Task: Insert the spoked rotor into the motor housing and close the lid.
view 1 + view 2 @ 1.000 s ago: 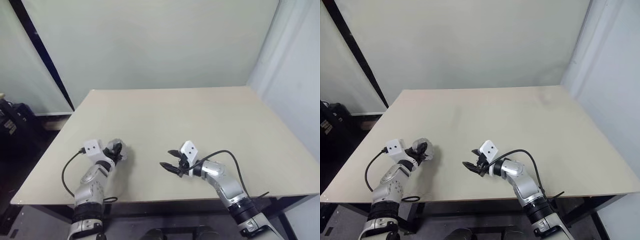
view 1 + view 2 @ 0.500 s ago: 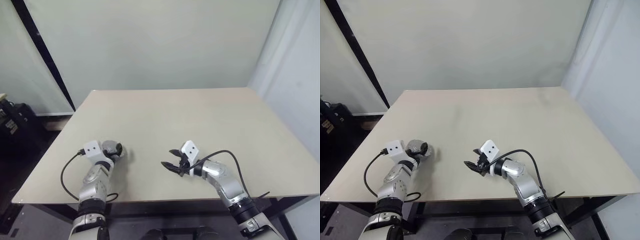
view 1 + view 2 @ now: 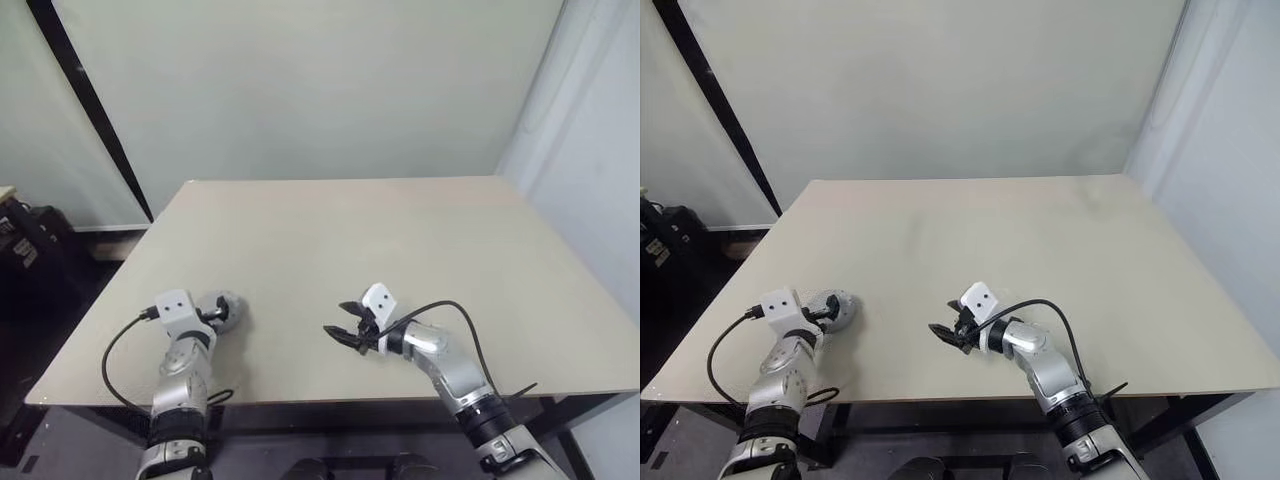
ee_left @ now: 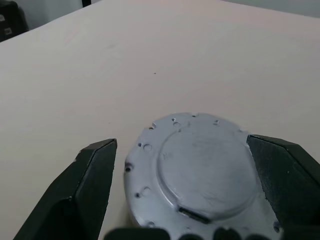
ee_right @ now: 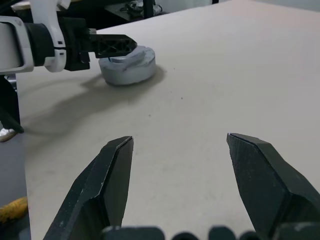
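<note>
No text, label, brand, number or sign could be read anywhere. The lid (image 4: 205, 172) carried only small holes on its grey face, and the tabletop (image 3: 400, 240) was plain and without any marking.

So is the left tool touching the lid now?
Apart. In the left wrist view, table shows between the left tool's open fingers and the lid on the left side.

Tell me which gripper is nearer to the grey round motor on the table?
Left. The left gripper has its open fingers on either side of the motor, apart from it. The right gripper is open over bare table, well off to the motor's right.
</note>
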Motion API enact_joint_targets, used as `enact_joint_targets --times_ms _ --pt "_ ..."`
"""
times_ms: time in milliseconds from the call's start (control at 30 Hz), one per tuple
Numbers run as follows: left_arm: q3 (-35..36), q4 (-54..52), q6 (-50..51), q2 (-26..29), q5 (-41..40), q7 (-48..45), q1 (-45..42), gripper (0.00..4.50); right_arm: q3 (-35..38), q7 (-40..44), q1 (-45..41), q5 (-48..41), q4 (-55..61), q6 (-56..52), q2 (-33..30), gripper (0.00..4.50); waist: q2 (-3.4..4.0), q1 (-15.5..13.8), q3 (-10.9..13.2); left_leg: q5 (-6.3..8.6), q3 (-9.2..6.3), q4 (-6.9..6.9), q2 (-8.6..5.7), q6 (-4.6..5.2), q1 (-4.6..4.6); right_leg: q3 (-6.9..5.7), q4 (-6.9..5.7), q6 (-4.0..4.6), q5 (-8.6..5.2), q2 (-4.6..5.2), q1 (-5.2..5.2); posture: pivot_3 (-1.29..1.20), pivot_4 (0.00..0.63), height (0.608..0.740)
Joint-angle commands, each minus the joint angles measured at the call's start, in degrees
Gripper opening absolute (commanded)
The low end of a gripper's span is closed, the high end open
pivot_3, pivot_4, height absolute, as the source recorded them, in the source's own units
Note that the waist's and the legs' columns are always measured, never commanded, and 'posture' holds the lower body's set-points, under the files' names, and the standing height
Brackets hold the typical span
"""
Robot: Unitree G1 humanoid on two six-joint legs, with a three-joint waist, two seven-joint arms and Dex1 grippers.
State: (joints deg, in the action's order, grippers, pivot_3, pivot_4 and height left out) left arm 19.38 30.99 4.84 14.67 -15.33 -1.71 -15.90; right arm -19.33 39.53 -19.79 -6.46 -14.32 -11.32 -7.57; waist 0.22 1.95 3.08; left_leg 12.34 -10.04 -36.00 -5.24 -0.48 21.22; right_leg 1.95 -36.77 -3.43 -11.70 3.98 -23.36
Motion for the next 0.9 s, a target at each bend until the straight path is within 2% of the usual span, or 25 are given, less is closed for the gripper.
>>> enact_joint_targets --times_ms 33,233,367,500,733,900 --pt "-0.1 -4.1 -1.8 0.5 1.1 0.1 0.4 4.45 1.3 -0.9 -2.0 0.5 0.4 1.5 0.6 3.25 0.00 0.0 0.0 0.00 0.00 0.00 0.01 0.00 0.00 -0.01 -0.01 0.00 0.00 -0.01 0.00 0.00 0.000 0.740" --pt "-3.2 -19.2 -0.4 1.6 0.0 -7.0 4.9 4.45 6.6 -3.9 -1.9 -2.5 2.6 -0.7 0.7 3.25 0.00 -0.3 0.0 0.01 0.01 0.01 0.02 0.00 0.02 0.00 0.00 0.01 0.00 0.01 -0.01 0.00 0.000 0.740" --pt "-9.3 -33.6 6.3 4.5 -2.3 -16.3 8.9 4.45 12.4 -7.1 -0.3 -5.1 6.9 -4.1 -0.5 3.25 0.03 -0.5 0.0 0.01 0.03 0.00 0.06 -0.01 0.09 0.02 0.00 0.03 -0.01 0.03 -0.04 0.00 0.000 0.740" --pt "-15.0 -41.8 14.2 6.3 -3.7 -21.4 11.0 4.45 15.3 -6.1 3.3 -7.1 12.2 -8.8 -4.3 3.25 0.07 -0.5 0.0 0.02 0.10 0.01 0.06 0.02 0.10 0.13 0.02 0.05 -0.03 0.04 -0.03 0.00 0.000 0.740" --pt "-21.0 -42.3 18.5 6.9 -2.4 -25.6 11.2 4.45 19.9 -6.7 9.1 -8.5 17.7 -12.4 -10.2 3.25 0.14 -0.3 0.1 0.04 0.18 0.02 0.13 0.05 0.10 0.11 0.01 0.16 -0.10 -0.01 -0.06 0.00 0.000 0.740" --pt "-21.8 -41.3 19.0 6.4 -2.2 -26.3 10.7 4.45 22.1 -7.9 11.2 -9.0 18.9 -12.6 -11.0 3.25 0.14 -0.3 0.1 0.04 0.23 -0.01 0.38 0.04 0.10 0.13 0.03 0.17 -0.11 0.02 -0.05 0.00 0.000 0.740"
